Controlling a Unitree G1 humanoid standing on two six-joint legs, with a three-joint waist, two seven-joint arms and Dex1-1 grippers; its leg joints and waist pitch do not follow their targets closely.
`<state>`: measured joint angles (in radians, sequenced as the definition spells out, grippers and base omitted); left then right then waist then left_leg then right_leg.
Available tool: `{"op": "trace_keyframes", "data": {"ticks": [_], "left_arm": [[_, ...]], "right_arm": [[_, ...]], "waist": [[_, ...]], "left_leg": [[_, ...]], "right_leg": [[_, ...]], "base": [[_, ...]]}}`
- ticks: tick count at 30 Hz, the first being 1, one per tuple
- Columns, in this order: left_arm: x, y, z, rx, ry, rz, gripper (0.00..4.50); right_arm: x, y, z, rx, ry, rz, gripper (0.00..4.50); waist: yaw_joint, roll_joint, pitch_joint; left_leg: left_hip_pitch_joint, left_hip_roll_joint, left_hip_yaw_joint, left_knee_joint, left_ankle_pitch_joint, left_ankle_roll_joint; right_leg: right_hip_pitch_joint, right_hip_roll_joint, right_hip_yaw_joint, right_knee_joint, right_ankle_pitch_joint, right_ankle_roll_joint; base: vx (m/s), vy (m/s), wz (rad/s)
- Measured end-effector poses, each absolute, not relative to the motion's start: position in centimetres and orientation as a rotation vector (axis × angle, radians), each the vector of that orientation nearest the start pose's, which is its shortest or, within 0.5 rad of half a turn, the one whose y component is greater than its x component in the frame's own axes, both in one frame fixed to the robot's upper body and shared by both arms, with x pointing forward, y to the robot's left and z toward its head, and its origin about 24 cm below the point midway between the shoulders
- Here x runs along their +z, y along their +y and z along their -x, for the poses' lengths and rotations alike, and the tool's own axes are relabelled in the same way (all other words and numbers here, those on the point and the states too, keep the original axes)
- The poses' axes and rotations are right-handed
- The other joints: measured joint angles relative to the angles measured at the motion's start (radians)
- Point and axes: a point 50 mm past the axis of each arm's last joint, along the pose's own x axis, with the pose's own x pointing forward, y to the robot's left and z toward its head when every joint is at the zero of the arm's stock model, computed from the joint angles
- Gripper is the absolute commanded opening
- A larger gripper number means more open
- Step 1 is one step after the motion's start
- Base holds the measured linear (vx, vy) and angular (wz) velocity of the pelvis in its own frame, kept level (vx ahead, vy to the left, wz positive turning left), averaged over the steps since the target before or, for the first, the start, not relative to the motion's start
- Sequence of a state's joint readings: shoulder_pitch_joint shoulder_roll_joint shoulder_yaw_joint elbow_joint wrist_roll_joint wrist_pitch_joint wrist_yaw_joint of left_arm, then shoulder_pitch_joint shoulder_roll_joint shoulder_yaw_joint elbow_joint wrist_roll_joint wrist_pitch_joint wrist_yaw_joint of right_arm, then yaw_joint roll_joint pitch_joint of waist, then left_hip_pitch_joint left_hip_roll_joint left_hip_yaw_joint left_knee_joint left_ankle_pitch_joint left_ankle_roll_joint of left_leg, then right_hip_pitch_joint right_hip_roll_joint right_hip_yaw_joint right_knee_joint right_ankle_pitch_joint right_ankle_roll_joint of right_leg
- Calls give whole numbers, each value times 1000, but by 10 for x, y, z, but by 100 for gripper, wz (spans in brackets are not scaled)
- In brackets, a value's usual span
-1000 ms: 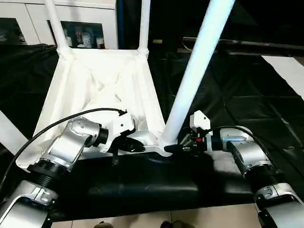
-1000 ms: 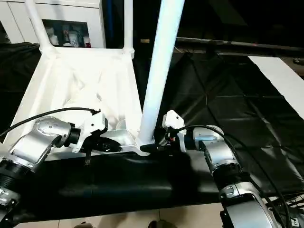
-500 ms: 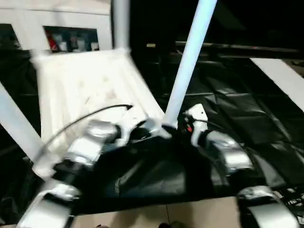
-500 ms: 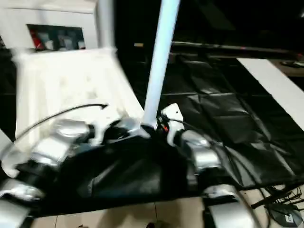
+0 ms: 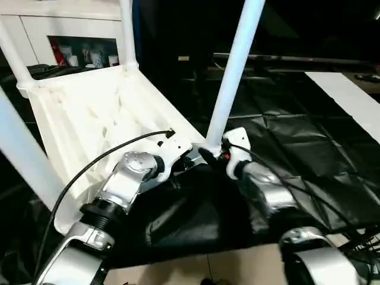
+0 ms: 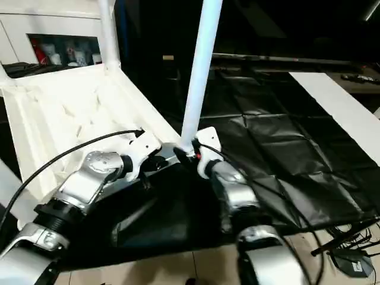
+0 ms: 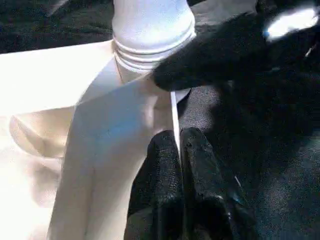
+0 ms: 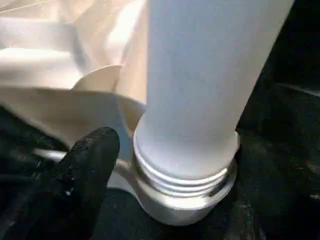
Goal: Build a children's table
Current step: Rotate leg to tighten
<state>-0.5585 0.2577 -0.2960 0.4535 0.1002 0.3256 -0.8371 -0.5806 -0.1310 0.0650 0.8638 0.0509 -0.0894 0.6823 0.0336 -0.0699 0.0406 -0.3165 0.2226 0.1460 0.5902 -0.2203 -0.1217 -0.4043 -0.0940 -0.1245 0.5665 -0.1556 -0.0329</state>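
The table top lies upside down ahead of me, and my left gripper is pinched shut on its near edge. The near leg rises almost straight up from the corner socket just beside my right gripper. That one is nearer the leg, one finger beside its threaded base; I cannot tell how wide it stands or whether it holds anything.

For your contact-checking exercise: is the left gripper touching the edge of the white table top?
Touching. In the left wrist view the left gripper has both black fingers closed on the thin edge of the white table top, beside the corner socket holding the leg.
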Motion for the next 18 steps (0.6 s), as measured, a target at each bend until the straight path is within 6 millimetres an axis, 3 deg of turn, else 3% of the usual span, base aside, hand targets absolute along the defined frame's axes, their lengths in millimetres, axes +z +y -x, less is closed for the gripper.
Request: {"op": "trace_keyframes", "data": {"ticks": [3,9,13,18], "left_arm": [[50,110,-319,-1076,447,-413,0],[55,123,-310,-1217,450,-408,0],[58,132,-301,-1325,478,-400,0],[58,133,-295,-1399,503,-388,0]], "right_arm": [[25,-128,-328,915,261,133,389],[39,-140,-323,1108,246,169,389],[42,-144,-313,1260,273,203,389],[42,-143,-308,1340,299,217,389]], "waist": [[7,-1,0],[31,-1,0],[47,-1,0],[54,-2,1]], "left_leg": [[2,2,7,-4,0,0],[-2,4,10,-12,3,4],[-6,3,10,-12,3,4],[-7,3,15,-8,3,4]], "right_leg": [[-6,2,10,17,8,4],[-23,3,11,45,-10,-5],[-26,3,14,45,-12,-6],[-27,3,26,47,-12,-6]], "base": [[42,-41,12],[17,-18,2],[0,0,0],[0,0,0]]}}
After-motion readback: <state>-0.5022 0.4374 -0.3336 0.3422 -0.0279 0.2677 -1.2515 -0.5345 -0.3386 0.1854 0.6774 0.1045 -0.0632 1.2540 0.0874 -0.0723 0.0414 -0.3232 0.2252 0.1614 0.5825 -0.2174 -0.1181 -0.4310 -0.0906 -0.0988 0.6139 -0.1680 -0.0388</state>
